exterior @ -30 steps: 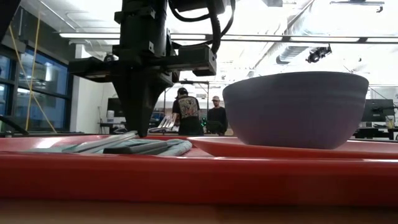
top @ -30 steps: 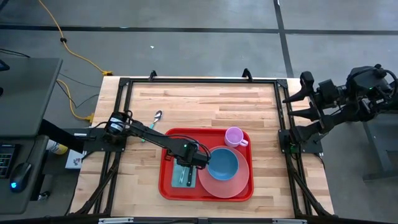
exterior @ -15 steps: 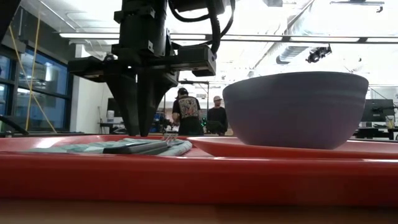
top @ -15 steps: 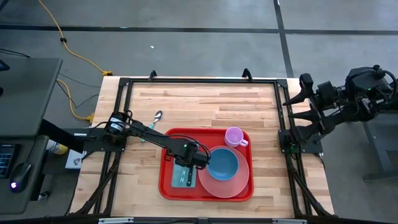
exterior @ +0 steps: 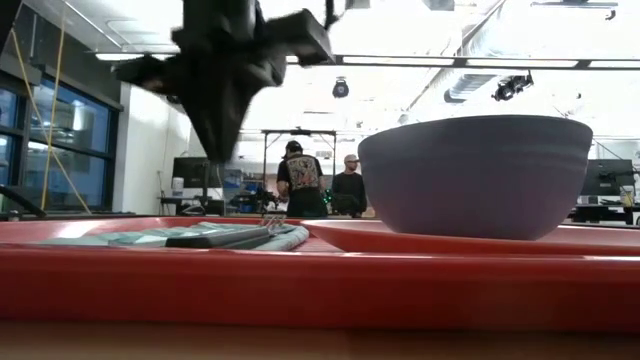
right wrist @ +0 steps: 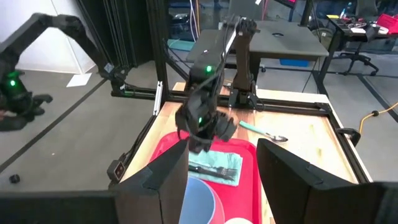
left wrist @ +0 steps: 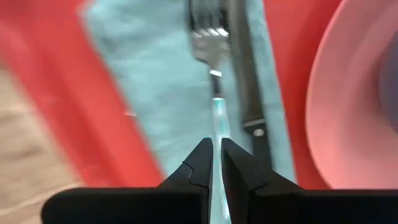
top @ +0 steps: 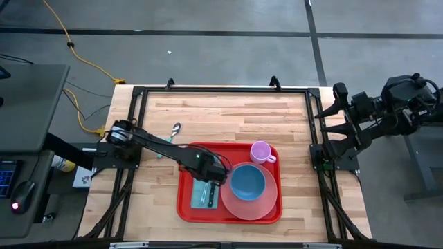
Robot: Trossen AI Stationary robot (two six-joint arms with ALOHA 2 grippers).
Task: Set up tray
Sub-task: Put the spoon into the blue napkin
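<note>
Left jaws above tray (top: 187, 207) napkin (top: 202, 193)

The tray (top: 187, 207) looks like smooth glossy red plastic on a pale planked wood table (top: 228, 117), holding a soft matt teal cloth napkin (left wrist: 155, 93), a shiny metal fork (left wrist: 208, 31), a smooth pink plastic plate (top: 259, 205) and a matt blue bowl (exterior: 475, 175)

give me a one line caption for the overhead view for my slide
Left gripper above the napkin with fork and knife on the red tray, beside plate, bowl and cup.
</note>
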